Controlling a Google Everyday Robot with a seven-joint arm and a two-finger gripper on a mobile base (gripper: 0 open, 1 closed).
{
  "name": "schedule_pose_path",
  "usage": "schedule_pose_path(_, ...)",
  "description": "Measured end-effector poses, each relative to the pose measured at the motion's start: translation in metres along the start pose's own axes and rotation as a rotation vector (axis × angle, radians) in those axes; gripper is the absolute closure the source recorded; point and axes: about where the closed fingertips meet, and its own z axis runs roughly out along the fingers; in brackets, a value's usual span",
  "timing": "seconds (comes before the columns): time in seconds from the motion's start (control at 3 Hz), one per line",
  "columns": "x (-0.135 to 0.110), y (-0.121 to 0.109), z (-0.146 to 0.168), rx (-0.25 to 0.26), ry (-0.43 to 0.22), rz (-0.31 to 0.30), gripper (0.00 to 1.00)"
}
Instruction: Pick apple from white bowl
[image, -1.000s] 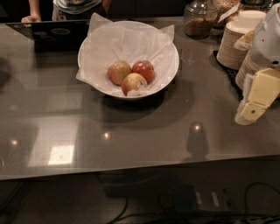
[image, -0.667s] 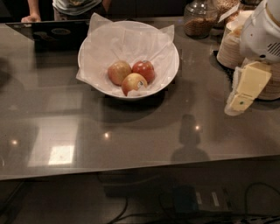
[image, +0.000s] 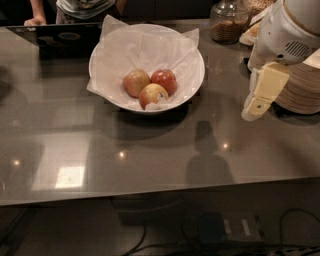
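The white bowl (image: 107, 47), lined with crinkled white paper, stands on the grey counter at centre back. Three apples lie in it. The deep-red apple (image: 164, 80) is at the right of the group. A pale yellowish-pink apple (image: 136, 82) lies to its left, and a red-yellow apple with a pale patch (image: 153, 95) lies in front. My gripper (image: 256, 106) hangs at the right, above the counter, well to the right of the bowl and a little nearer the front. It holds nothing that I can see.
Stacks of tan paper bowls (image: 302, 92) stand at the far right behind the gripper. A glass jar (image: 227, 22) stands at the back. A laptop (image: 60, 37) and a person (image: 85, 7) are at the back left. The counter's front edge (image: 150, 192) runs across.
My gripper and arm have moved left, away from the counter's right edge towards the bowl. The apples and bowl have not moved.
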Motion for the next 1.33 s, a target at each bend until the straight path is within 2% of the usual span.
schedule_pose_path(0.33,-0.012,-0.01,0.014,0.007,-0.044,-0.026,0.0)
schedule_pose_path(0.67,-0.038,-0.03,0.039,0.02,-0.107,-0.09,0.0)
schedule_pose_path(1.33,-0.037,-0.03,0.041,0.034,-0.13,-0.068,0.0)
